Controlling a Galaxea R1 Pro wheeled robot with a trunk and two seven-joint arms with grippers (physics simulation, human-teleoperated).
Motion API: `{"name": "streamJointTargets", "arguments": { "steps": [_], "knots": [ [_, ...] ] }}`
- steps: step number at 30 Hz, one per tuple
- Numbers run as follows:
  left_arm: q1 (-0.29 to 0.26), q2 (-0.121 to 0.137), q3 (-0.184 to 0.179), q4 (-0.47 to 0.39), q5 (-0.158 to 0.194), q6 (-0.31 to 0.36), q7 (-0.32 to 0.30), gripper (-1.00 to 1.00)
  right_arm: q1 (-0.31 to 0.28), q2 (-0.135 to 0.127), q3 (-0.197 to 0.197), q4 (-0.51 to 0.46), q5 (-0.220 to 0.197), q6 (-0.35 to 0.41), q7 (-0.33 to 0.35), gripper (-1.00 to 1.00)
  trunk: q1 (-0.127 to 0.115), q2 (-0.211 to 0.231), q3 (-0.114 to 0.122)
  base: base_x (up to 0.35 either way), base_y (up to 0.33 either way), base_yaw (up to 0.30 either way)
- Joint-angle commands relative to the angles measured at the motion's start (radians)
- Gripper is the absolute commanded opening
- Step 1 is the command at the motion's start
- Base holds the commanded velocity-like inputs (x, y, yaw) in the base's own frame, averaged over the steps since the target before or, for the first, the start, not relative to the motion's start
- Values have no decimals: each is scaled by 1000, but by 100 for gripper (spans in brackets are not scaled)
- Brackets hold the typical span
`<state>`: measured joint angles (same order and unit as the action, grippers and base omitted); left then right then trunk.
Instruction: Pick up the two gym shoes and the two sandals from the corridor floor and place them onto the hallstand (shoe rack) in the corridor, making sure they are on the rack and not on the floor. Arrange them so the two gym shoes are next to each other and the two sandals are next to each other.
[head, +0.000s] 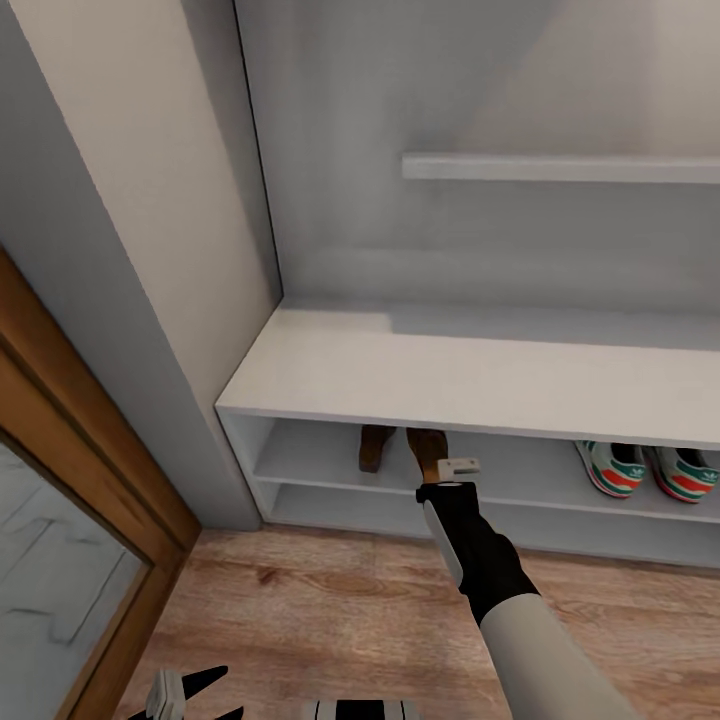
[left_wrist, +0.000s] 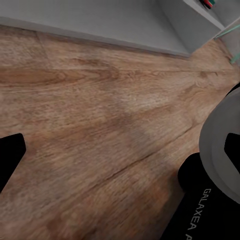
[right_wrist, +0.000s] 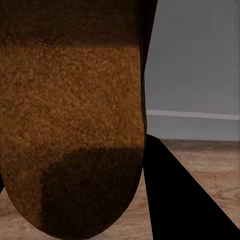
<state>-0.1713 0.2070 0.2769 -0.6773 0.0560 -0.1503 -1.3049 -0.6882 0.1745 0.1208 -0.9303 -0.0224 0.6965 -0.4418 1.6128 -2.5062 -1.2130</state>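
While the right end effector (head: 447, 478) grips a sandal (head: 428, 450) at the shelf (head: 520, 480):
Released early, it may tip onto the floor (head: 330, 600); left end effector's (head: 195, 690) open and empty.

Well off to the left of the right arm's jaws, a wooden door frame (head: 120, 470) runs down at a slant in warm brown, with a pale marbled panel (head: 50, 570) set inside it. Between that frame and the jaws stands a plain grey wall (head: 130, 220), its edge meeting a darker grey corner strip (head: 150, 400) that drops to the boards. Far beyond the jaws and above them, the back wall (head: 420, 90) is smooth and light grey, shadowed toward its left side.
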Motion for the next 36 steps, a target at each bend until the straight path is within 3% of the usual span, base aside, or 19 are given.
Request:
{"name": "streamJointTargets", "arguments": {
  "steps": [1,24,36],
  "knots": [
    [-1,0,1,1,1,-10,-2,100,-1,0,2,-1,-6,4,-8,-100,0,0,-1,13,6,0],
    [-1,-1,1,1,-1,-9,-1,100,-1,0,2,-2,-6,4,-8,-100,0,0,-1,114,0,0],
    [-1,0,1,1,-1,-6,-1,100,-1,0,2,-1,-7,4,-8,-100,1,-1,-18,1,0,0]
  ]
}}
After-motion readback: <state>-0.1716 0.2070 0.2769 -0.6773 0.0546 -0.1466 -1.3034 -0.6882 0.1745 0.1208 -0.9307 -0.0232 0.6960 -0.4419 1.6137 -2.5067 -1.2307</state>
